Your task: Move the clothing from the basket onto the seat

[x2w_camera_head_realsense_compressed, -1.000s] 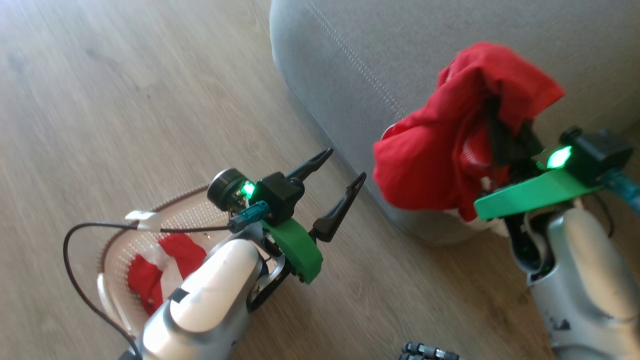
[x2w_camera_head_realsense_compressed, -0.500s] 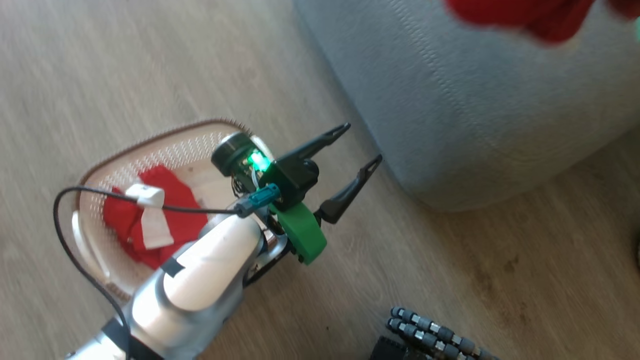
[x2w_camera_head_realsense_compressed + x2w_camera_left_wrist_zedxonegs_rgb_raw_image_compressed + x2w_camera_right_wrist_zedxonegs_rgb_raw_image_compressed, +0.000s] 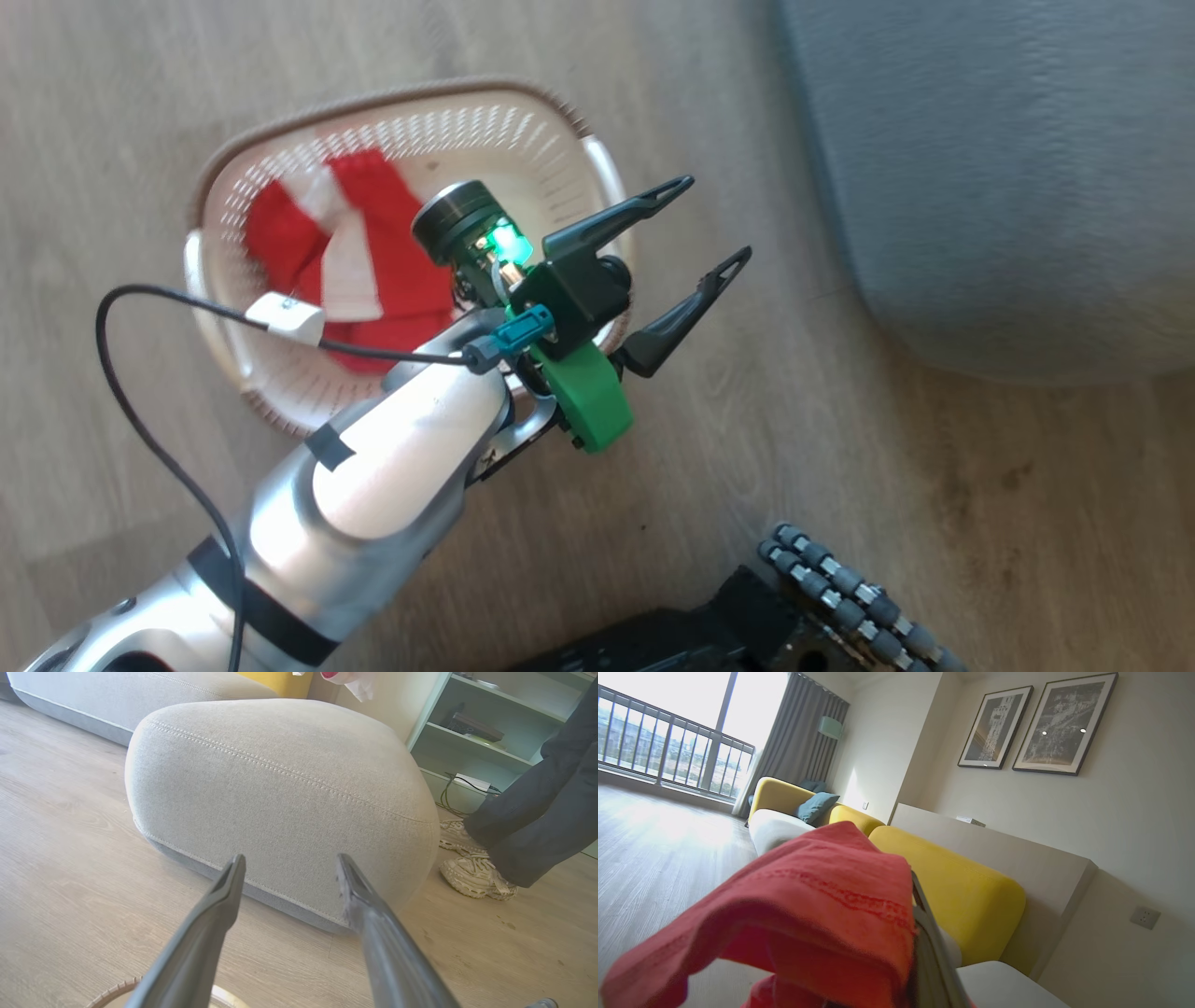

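Observation:
The cream basket (image 3: 597, 168) with its brown rim stands on the floor, holding red clothing with white bands (image 3: 359, 257). My left gripper (image 3: 715, 217) hovers open and empty by the basket's right rim, pointing at the grey seat (image 3: 980, 187). In the left wrist view, that gripper (image 3: 290, 858) faces the seat's rounded, stitched corner (image 3: 280, 788), and a bit of basket rim (image 3: 107, 994) shows below. My right gripper (image 3: 914, 882) is raised and shut on a red and white piece of clothing (image 3: 822, 910), which drapes over its fingers and hides all but one.
A person's trouser legs and pale shoes (image 3: 476, 877) stand on the wood floor just right of the seat, before a shelf unit (image 3: 467, 732). A black cable (image 3: 121, 373) loops off my left forearm. My dark base (image 3: 822, 607) is below. A yellow sofa (image 3: 962, 882) lies beyond the right gripper.
The head camera has swung, bringing the whole basket into view. The right gripper and its red garment have passed out of the top right. The left gripper stays open beside the basket.

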